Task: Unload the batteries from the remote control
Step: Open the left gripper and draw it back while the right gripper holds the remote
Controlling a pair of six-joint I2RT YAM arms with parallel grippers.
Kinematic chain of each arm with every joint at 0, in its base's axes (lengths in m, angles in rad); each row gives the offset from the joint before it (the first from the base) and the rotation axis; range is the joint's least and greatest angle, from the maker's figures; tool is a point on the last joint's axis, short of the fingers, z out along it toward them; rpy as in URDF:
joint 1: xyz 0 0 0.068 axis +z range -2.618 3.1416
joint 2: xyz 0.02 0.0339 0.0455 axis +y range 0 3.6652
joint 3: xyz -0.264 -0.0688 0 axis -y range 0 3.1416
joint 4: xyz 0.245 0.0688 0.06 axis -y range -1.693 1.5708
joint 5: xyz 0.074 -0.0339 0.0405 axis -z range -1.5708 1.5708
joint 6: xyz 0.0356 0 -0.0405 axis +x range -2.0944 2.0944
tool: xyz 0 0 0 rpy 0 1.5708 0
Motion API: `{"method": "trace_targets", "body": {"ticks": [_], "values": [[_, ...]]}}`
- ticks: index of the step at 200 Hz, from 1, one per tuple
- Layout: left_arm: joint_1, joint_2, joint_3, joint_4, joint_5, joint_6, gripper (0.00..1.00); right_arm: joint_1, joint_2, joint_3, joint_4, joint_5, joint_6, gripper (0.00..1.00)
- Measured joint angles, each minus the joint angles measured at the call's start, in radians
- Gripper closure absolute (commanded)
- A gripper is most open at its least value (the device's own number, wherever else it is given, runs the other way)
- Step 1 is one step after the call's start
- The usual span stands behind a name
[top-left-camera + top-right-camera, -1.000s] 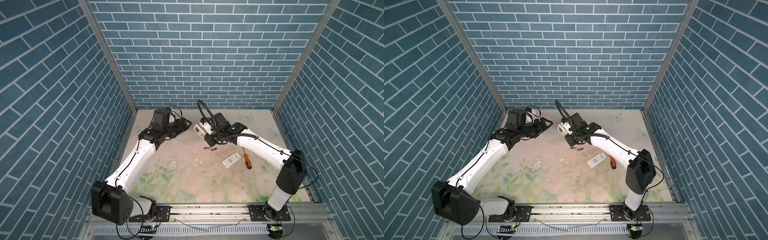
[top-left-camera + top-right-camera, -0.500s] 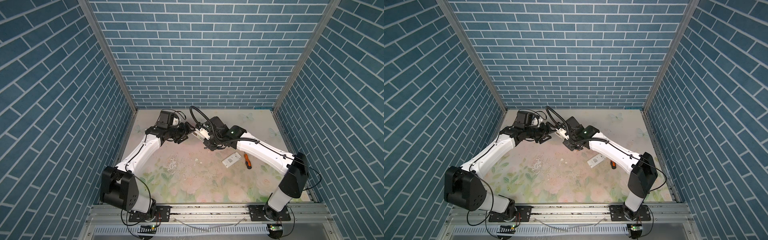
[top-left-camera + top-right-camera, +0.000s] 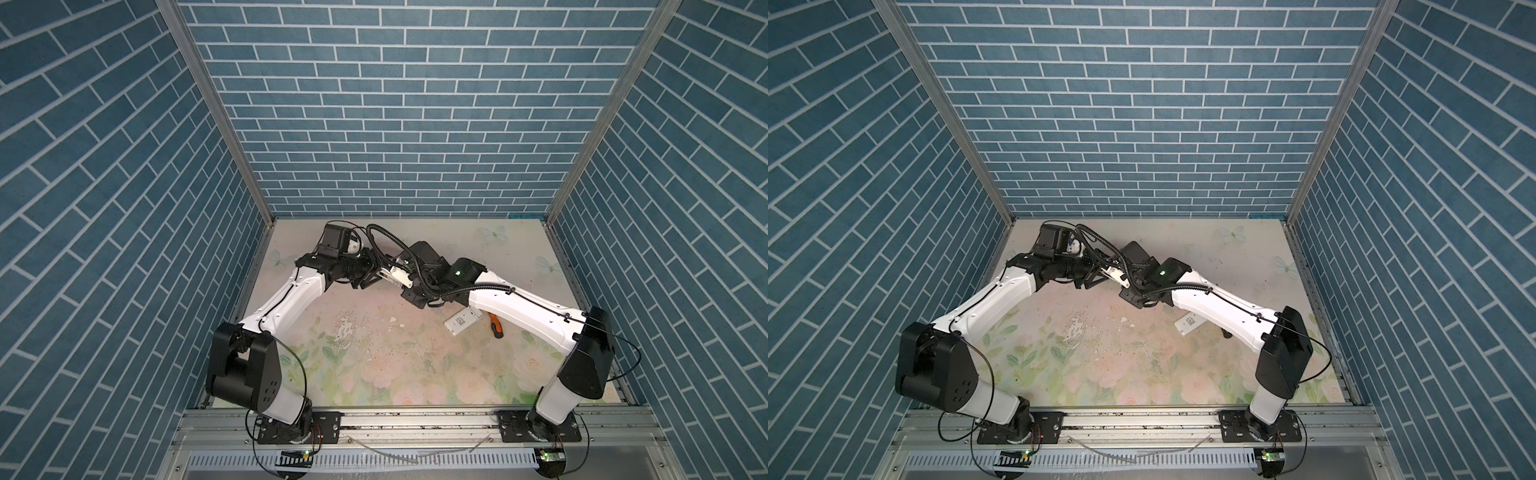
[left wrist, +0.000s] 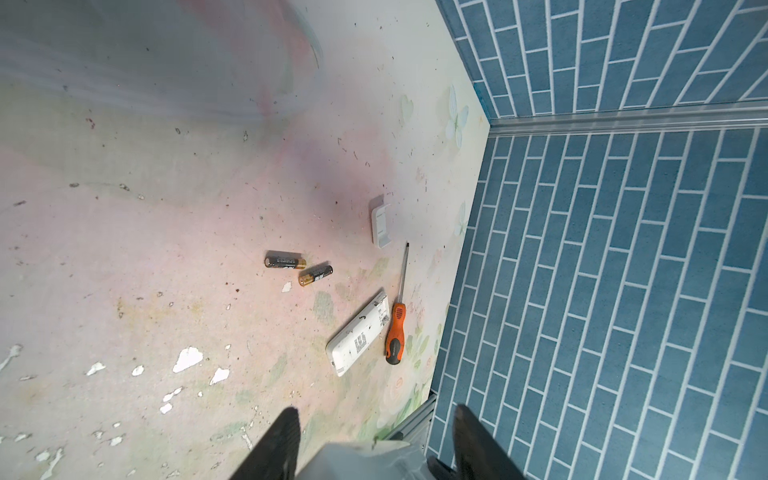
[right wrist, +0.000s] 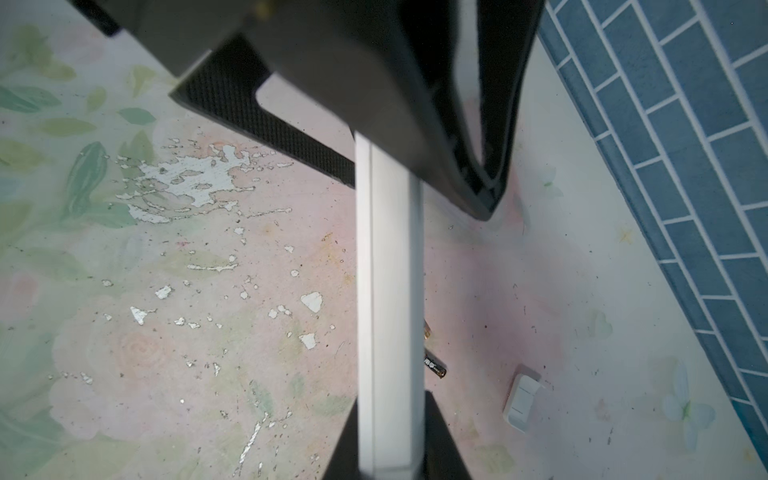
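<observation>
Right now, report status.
Right claw shut on held remote. Left claw around its other end, grip unclear. Two batteries out on table. Screwdriver, spare remote lie aside.

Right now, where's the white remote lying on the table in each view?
In a top view: remote right of centre, beside the right forearm.
In a top view: remote, same spot.
Left wrist: remote beside the screwdriver.
Right wrist: not in it.
Landmark: back-right wall corner.

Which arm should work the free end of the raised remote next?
Left. The right gripper is shut on the remote, holding it raised, so it is busy. The left gripper already straddles the free end, jaws apart.
</observation>
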Motion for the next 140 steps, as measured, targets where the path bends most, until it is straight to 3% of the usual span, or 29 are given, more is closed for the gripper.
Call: {"method": "trace_targets", "body": {"ticks": [40,110,140], "values": [[0.002,0.006,0.0,-0.01,0.02,-0.014,0.49,0.019,0.002,0.0,0.003,0.047,-0.032,1.0],[0.009,0.006,0.001,-0.016,0.043,-0.047,0.42,0.028,0.026,0.0,0.037,0.145,-0.064,1.0],[0.018,0.006,0.0,-0.011,0.059,-0.073,0.44,0.032,0.028,-0.015,0.077,0.18,-0.08,1.0]]}}
